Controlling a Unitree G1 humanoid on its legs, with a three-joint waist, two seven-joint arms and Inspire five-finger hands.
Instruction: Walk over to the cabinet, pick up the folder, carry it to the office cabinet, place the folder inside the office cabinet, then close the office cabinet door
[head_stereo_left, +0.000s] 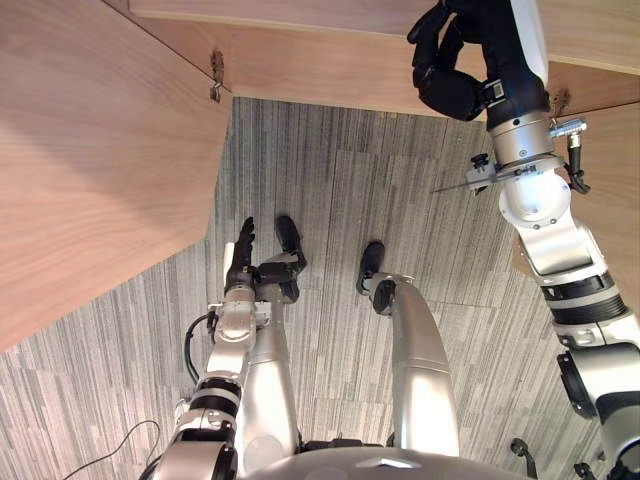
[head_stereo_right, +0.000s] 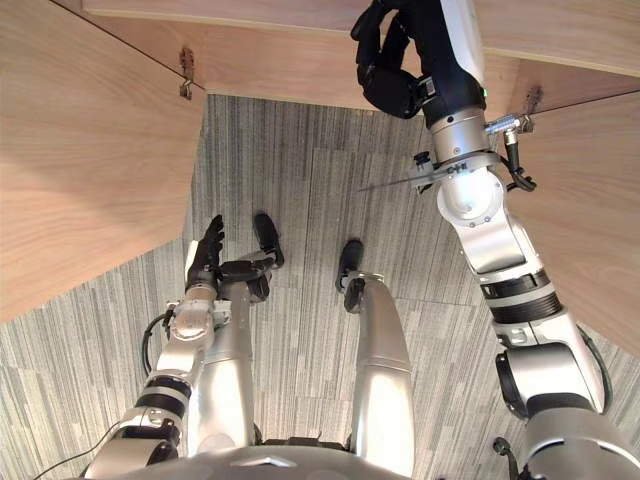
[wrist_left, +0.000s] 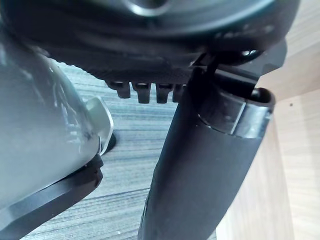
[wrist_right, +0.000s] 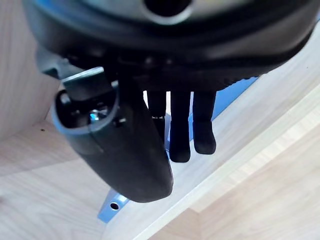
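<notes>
The blue folder (wrist_right: 112, 210) lies flat on a pale wooden shelf (wrist_right: 260, 145) inside the office cabinet; in the right wrist view, blue shows past my thumb and beyond my fingers. My right hand (head_stereo_left: 455, 85) is raised to the cabinet's bottom edge (head_stereo_left: 300, 15), its fingers (wrist_right: 180, 135) curled in over the folder, thumb on the same side. Nothing is pinched between them. My left hand (head_stereo_left: 241, 255) hangs low beside me, fingers straight and holding nothing.
The cabinet's left door (head_stereo_left: 100, 150) stands swung open towards me, with a metal hinge (head_stereo_left: 215, 76) at its inner corner. The right door (head_stereo_left: 612, 170) is open too, behind my right forearm. Grey striped carpet (head_stereo_left: 330, 180) lies below.
</notes>
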